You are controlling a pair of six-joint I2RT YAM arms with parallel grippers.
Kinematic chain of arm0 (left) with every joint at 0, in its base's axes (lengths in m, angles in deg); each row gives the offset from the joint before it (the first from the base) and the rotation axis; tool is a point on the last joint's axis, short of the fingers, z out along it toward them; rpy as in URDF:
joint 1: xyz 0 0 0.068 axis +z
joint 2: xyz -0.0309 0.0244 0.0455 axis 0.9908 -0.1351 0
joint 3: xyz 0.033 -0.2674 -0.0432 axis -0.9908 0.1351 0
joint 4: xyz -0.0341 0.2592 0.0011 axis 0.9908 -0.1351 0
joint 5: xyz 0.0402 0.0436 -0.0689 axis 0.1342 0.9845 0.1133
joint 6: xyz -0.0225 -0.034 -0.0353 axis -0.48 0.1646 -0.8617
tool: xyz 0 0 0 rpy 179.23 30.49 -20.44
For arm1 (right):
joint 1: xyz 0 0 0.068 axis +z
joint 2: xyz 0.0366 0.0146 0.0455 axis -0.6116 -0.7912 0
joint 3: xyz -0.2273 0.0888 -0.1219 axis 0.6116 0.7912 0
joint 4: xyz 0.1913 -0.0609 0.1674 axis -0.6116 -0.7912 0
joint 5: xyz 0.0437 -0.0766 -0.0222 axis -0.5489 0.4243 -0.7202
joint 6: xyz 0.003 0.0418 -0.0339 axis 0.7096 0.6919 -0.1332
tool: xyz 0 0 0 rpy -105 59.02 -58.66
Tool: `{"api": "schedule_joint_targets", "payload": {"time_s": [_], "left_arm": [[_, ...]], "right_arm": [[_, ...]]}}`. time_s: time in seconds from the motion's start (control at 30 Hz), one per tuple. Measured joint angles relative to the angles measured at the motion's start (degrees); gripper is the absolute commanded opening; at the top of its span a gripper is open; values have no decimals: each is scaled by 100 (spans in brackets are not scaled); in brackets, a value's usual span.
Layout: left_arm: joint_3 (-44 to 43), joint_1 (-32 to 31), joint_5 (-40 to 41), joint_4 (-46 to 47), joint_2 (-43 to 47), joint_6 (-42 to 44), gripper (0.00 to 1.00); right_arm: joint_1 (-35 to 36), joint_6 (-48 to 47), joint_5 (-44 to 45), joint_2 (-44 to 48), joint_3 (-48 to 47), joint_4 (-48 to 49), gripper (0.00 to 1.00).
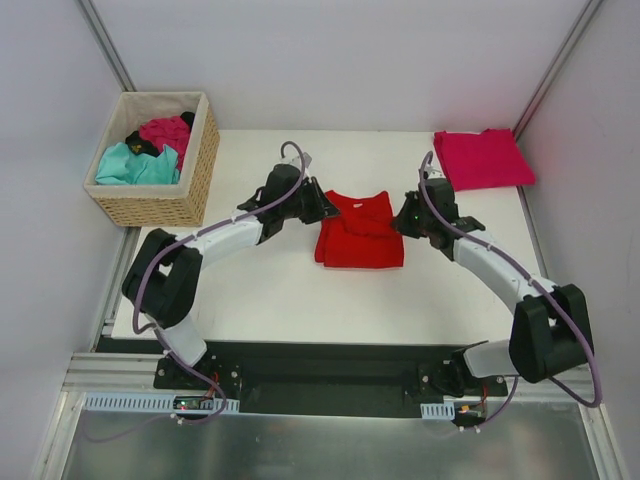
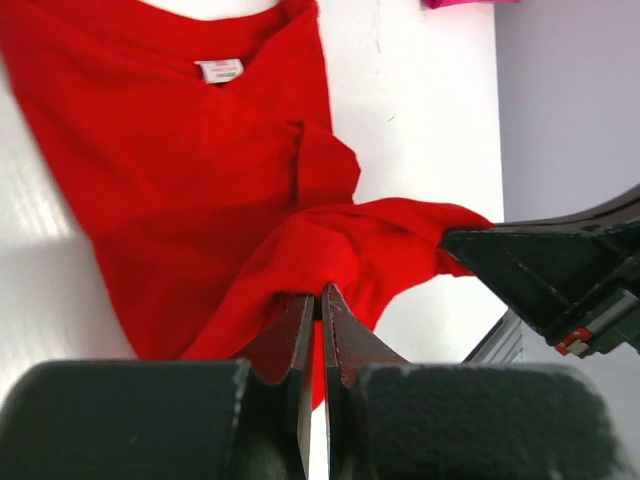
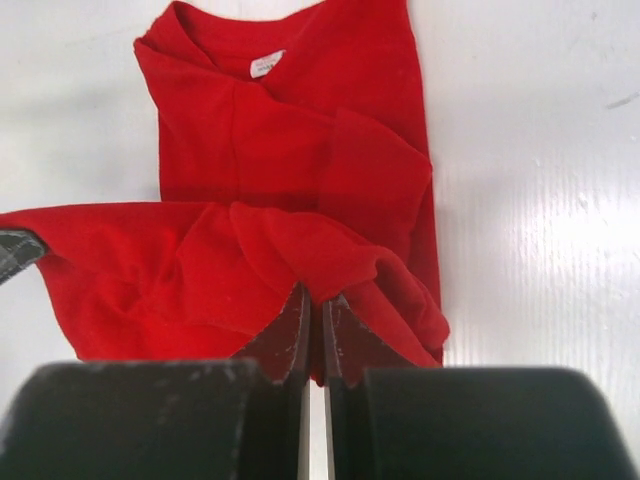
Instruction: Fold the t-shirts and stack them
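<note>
A bright red t-shirt (image 1: 359, 232) lies partly folded at the table's middle, collar to the far side. My left gripper (image 1: 325, 207) is shut on its left edge; in the left wrist view the cloth (image 2: 200, 170) bunches between the jaws (image 2: 322, 296). My right gripper (image 1: 404, 222) is shut on its right edge; in the right wrist view the cloth (image 3: 290, 170) is pinched there too (image 3: 317, 298). A pinkish crimson t-shirt (image 1: 483, 159) lies folded at the far right corner. Teal (image 1: 135, 165), magenta (image 1: 167, 132) and black (image 1: 136, 143) shirts sit in the basket.
The tan wicker basket (image 1: 197, 160) stands at the table's far left corner. White walls and metal frame posts close in the table. The right gripper's body shows in the left wrist view (image 2: 560, 270).
</note>
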Motion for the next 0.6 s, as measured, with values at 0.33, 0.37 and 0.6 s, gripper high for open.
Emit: {"api": "schedule_joint_targets", "payload": {"time_s": [0.33,0.37,0.6], "left_arm": [[-400,173,-372,179,-651,-46,0],[-400,221,-393,205,-697,-52,0],[-435,531,-490,372,-1075,-155,0]], "right_arm": [[-164,96,-129,-1032,-544,302,0],[-203,116,-136,-1147,-588,330,0],[-540,195,-140,-1952,-1012,463,1]]}}
